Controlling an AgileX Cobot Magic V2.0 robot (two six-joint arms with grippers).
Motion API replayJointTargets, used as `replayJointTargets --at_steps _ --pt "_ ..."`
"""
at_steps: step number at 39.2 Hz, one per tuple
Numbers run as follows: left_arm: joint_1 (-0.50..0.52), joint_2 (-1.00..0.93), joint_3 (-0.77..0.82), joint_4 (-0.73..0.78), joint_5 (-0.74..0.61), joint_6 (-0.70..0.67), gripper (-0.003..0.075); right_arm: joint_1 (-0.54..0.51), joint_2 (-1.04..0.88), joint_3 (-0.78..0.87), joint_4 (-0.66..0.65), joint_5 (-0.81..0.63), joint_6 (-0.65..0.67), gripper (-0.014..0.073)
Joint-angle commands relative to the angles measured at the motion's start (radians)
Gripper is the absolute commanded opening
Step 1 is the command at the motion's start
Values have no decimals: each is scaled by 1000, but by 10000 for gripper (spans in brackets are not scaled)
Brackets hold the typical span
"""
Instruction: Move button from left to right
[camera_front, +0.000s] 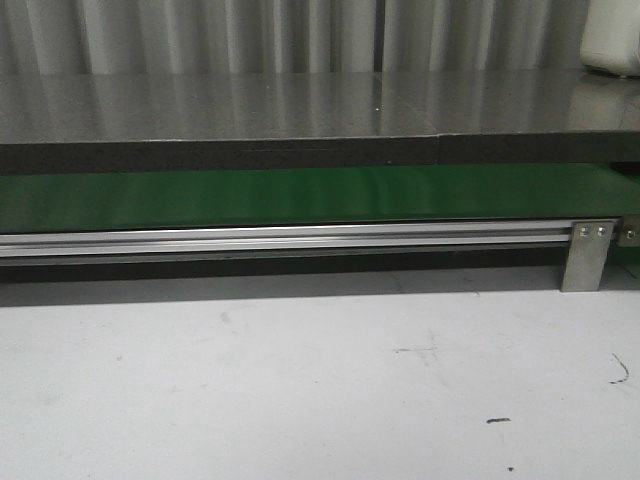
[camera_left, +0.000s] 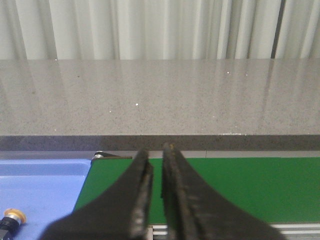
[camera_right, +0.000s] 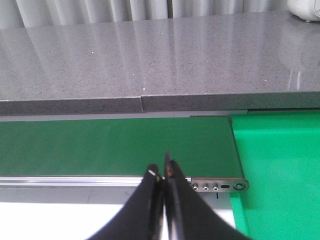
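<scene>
The button (camera_left: 13, 218) shows only in the left wrist view: an orange-yellow round head on a dark body, lying in a blue tray (camera_left: 45, 185) at the picture's edge, partly cut off. My left gripper (camera_left: 156, 150) is over the green belt (camera_left: 240, 185) beside the tray, apart from the button. Its jaws are together with only a narrow slit and hold nothing. My right gripper (camera_right: 161, 167) is shut and empty over the belt's near rail, close to a bright green tray (camera_right: 280, 165). Neither gripper shows in the front view.
The green conveyor belt (camera_front: 300, 195) runs across, with an aluminium rail (camera_front: 300, 238) and a metal bracket (camera_front: 588, 255) in front. A grey stone counter (camera_front: 300, 105) lies behind it, with a white object (camera_front: 612, 40) at the far right. A white table top (camera_front: 300, 380) lies in front.
</scene>
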Motion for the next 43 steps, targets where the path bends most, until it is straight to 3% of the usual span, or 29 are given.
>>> replayJointTargets --at_steps 1,6,7,8,31,43 --pt "-2 14 -36 0 -64 -6 283 -1 12 -39 2 -80 -1 205" --pt "-2 14 -36 0 -66 -6 633 -1 12 -39 -25 -115 -12 611" --pt "-2 14 -36 0 -66 -6 678 -1 12 -39 -26 -124 -12 666" --pt "-2 14 -36 0 -66 -6 701 -1 12 -39 -27 -133 -12 660" --pt "0 39 -48 -35 -52 -16 564 -1 12 -39 -27 -145 -12 645" --pt "9 373 -268 -53 -14 -16 566 -1 12 -39 -27 -143 -12 645"
